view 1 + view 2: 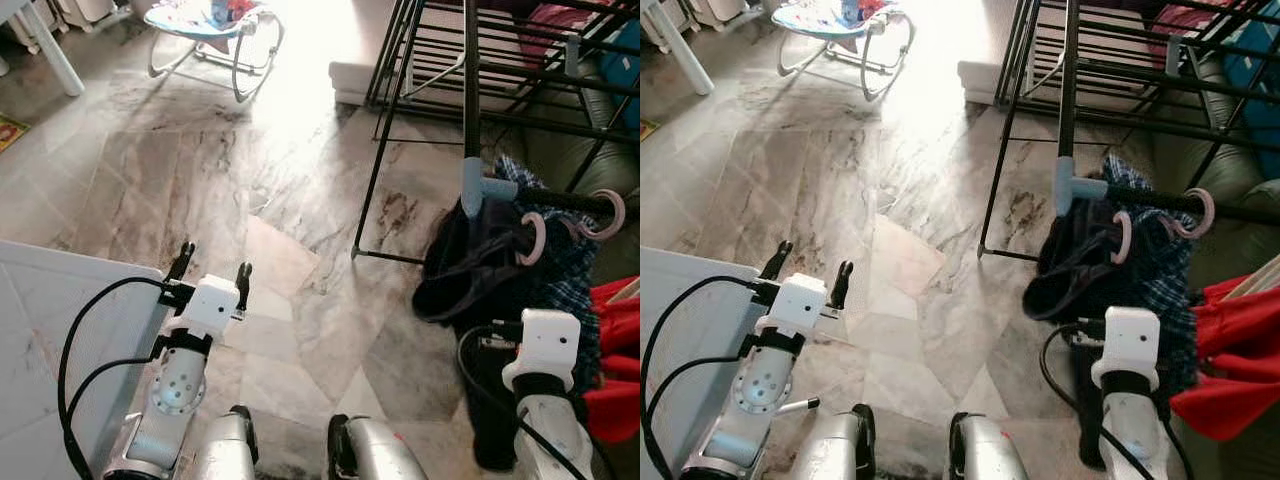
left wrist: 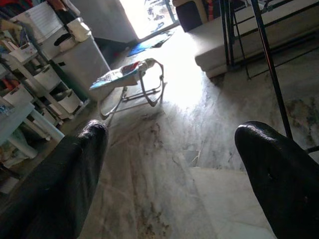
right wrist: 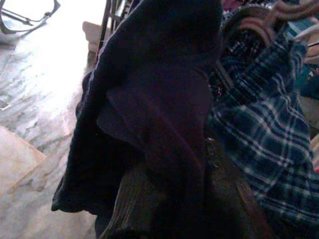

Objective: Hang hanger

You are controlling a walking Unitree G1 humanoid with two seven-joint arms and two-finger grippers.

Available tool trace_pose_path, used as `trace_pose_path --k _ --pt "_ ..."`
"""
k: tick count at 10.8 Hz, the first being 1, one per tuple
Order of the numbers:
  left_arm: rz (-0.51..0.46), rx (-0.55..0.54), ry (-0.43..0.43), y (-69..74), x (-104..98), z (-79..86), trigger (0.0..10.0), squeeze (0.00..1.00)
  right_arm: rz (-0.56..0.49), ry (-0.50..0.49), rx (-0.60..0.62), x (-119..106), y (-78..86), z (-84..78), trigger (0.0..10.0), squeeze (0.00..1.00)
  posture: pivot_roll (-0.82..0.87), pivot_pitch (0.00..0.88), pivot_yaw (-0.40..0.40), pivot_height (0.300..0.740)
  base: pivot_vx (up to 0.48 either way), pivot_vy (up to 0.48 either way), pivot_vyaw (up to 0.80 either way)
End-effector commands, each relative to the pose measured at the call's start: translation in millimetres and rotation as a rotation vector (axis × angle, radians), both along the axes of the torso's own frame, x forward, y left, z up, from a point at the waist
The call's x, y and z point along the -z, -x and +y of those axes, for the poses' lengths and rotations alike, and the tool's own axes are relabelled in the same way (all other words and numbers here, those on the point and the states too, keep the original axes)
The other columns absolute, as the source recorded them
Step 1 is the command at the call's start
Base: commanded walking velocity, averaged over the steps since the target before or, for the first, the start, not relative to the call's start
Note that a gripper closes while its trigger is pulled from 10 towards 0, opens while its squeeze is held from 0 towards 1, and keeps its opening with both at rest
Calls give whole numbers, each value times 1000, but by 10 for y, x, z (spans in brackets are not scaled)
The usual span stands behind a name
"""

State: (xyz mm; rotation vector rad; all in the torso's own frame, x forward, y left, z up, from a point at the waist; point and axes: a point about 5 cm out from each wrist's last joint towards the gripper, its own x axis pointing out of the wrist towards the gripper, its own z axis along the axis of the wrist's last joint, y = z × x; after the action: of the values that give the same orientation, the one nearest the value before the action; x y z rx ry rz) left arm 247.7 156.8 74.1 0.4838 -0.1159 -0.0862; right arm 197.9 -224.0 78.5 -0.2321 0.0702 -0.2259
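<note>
- black metal clothes rack (image 1: 470, 90), upper part cut off by the frame edge; grey marble floor (image 1: 250, 200) below
- dark navy garment (image 1: 470, 265) and blue plaid shirt (image 1: 1165, 290) hang by pink hanger hooks (image 1: 535, 238) on the rack's rail
- right gripper (image 1: 1110, 335) buried in the garment; fingers hidden, state cannot be told
- left gripper (image 1: 210, 270) over the floor, fingers spread, empty

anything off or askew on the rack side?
Yes. The dark garment sags in a bunched heap from the rail toward the floor rather than hanging flat, crowded against the plaid shirt. Two pink hanger hooks sit close together on the rail. The right claw is at the clothes; the left claw is open over the floor.
</note>
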Motion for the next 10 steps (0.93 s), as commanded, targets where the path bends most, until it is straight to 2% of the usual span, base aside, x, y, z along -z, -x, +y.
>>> trace_pose_path --k 1,2,6,10 --pt "26 -11 2 16 58 2 10000 0 -18 12 7 -8 -3 -8 0 0 -1 166 -69 740 -247 0 0" --pt "26 -14 6 16 58 1 10000 0 -58 62 -43 -90 -67 27 0 0 1 167 -70 740 -274 0 0" --pt "27 -20 10 21 64 2 10000 0 -62 59 -32 -108 -141 -64 0 0 2 169 -78 740 -287 0 0" --pt "1 3 -16 0 -14 31 10000 0 -63 35 -73 -97 -210 41 0 0 6 174 -76 740 -291 0 0"
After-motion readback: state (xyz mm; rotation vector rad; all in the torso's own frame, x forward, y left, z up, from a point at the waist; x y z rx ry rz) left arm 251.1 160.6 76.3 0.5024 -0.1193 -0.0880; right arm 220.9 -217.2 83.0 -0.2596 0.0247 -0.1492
